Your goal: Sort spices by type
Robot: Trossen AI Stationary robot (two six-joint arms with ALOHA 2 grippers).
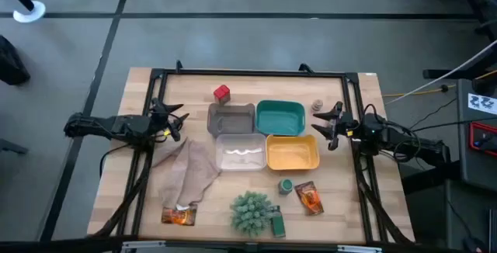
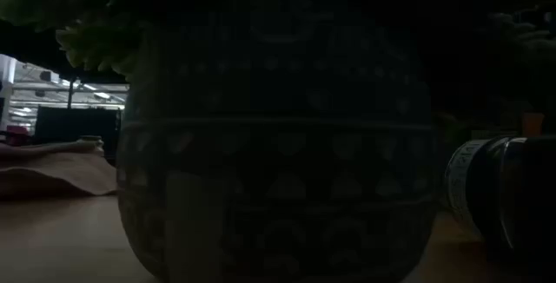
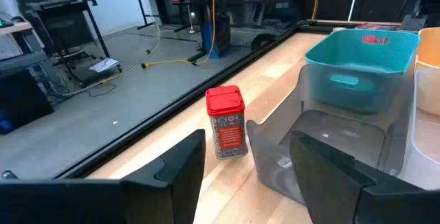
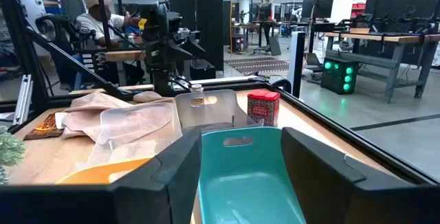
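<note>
With my left gripper point(image 3: 247, 176) half open and empty, I risk toppling the tall red-lidded spice tub point(image 3: 226, 122) beside the smoky grey plastic tray point(image 3: 330, 152).

Four trays sit grouped at the middle of the wooden tabletop point(image 1: 116, 136) — a grey tray point(image 1: 231, 118) beside a teal tray point(image 1: 279, 118), with a clear tray point(image 1: 241, 153) and a yellow tray point(image 1: 293, 152) just in front of them. A crumpled brownish cloth point(image 1: 189, 172) lies touching the clear tray, and a spiky green plant ball point(image 1: 250, 211) stands in a patterned pot point(image 2: 278, 144) near the front edge. Beyond the tabletop, in the room, a person in a cap point(image 4: 96, 18) sits at a desk.
</note>
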